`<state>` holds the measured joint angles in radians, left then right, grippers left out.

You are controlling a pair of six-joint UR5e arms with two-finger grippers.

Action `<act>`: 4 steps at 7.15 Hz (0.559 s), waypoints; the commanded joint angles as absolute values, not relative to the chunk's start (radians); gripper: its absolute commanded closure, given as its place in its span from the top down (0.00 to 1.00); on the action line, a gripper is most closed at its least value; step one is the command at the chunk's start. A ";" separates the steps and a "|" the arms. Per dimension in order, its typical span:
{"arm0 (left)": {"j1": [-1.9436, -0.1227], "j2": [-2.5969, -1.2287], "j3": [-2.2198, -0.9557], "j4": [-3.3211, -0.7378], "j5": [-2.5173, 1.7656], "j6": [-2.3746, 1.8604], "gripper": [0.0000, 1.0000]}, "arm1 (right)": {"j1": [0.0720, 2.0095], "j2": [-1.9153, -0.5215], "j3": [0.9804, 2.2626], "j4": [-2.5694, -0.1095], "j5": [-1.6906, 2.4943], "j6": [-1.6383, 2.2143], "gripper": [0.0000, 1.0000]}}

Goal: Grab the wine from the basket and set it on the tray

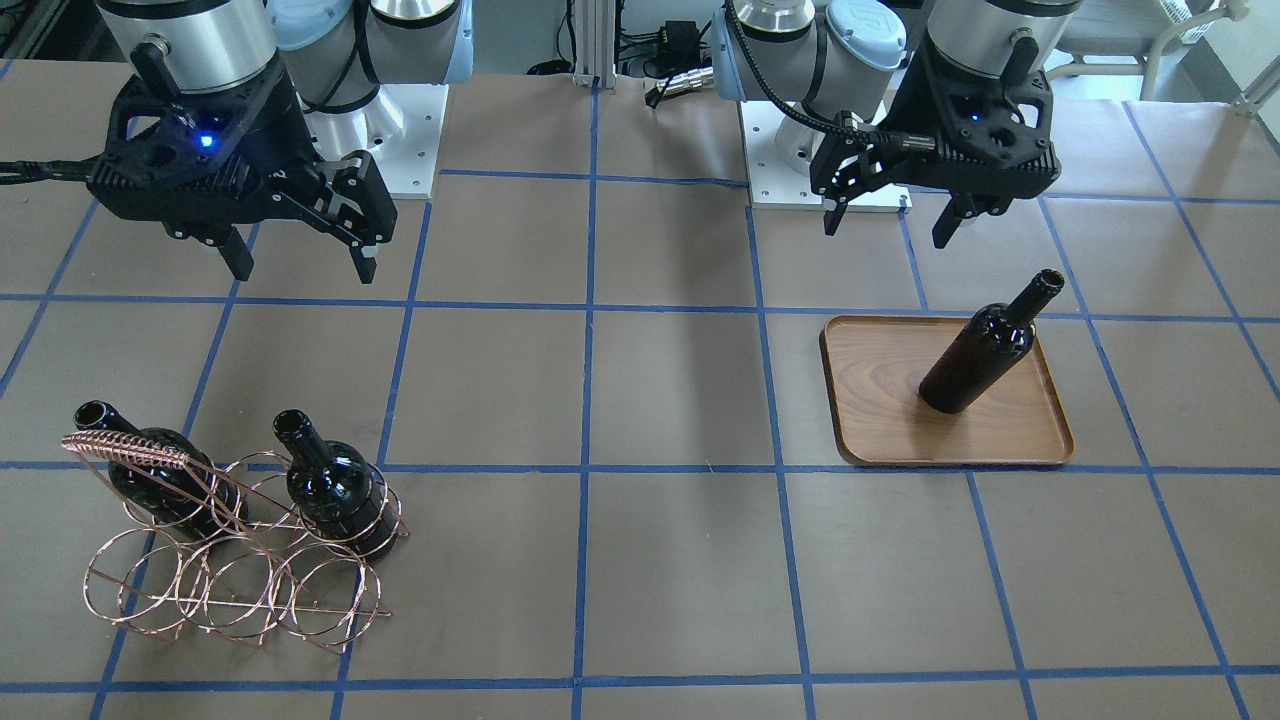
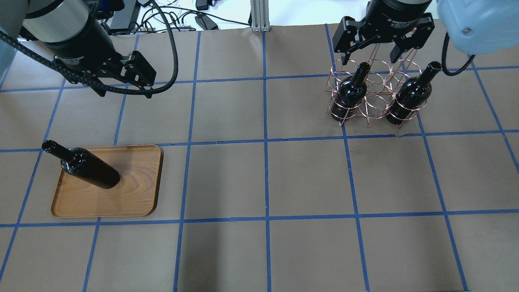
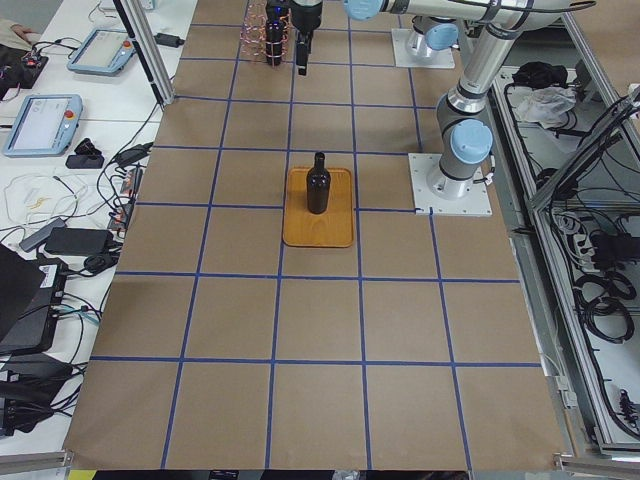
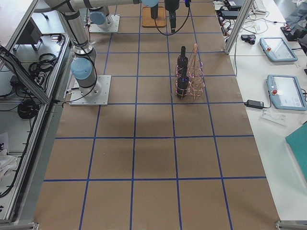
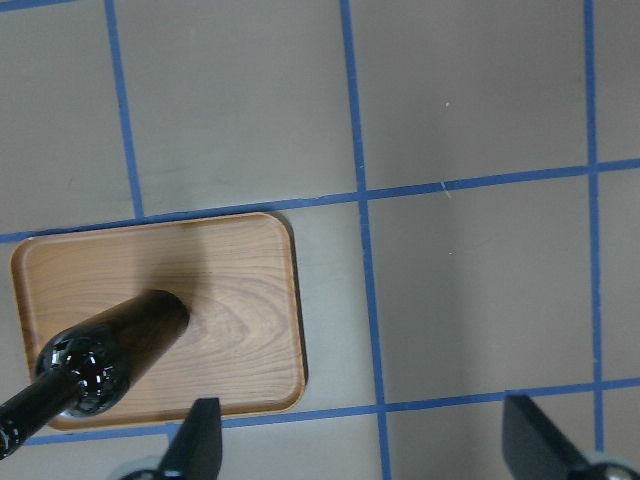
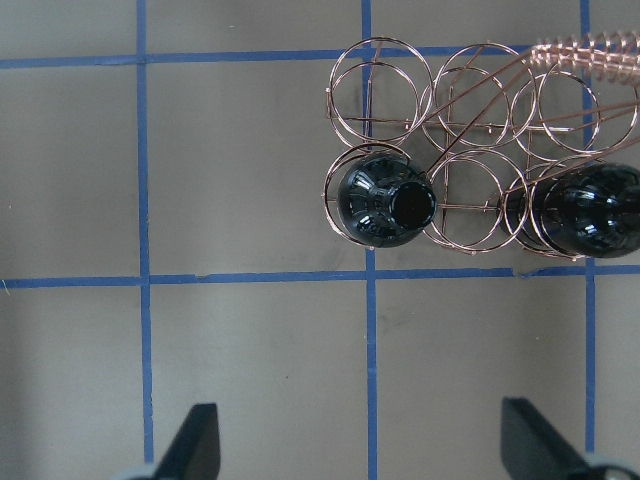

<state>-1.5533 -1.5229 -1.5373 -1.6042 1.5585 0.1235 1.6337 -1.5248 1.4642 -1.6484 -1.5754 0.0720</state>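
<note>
One dark wine bottle (image 1: 985, 350) stands upright on the brown wooden tray (image 1: 880, 430); it also shows in the overhead view (image 2: 87, 168) and the left wrist view (image 5: 110, 350). My left gripper (image 1: 888, 230) is open and empty, raised above the table behind the tray (image 2: 134, 190). Two more bottles (image 2: 350, 91) (image 2: 411, 95) stand upright in the copper wire basket (image 2: 375, 103). My right gripper (image 2: 369, 56) is open and empty, above and beside the basket (image 1: 230, 585), toward the robot's base. In the right wrist view the bottles (image 6: 385, 200) (image 6: 590, 210) lie ahead of the open fingers.
The table is covered in brown paper with a blue tape grid (image 2: 265, 140). The basket's coiled handle (image 1: 125, 448) rises beside one bottle. The arm bases (image 1: 400, 130) stand at the robot's edge of the table. Tablets and cables lie on side benches (image 3: 60, 110).
</note>
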 commanded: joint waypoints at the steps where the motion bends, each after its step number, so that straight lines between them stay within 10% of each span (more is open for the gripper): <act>1: -1.555 -1.517 -1.543 -1.605 1.601 0.124 1.00 | 1.634 -1.525 1.463 -1.649 -1.575 0.071 1.00; 4: -1.555 -1.517 -1.557 -1.605 1.595 0.120 1.00 | 1.634 -1.525 1.463 -1.649 -1.575 0.071 1.00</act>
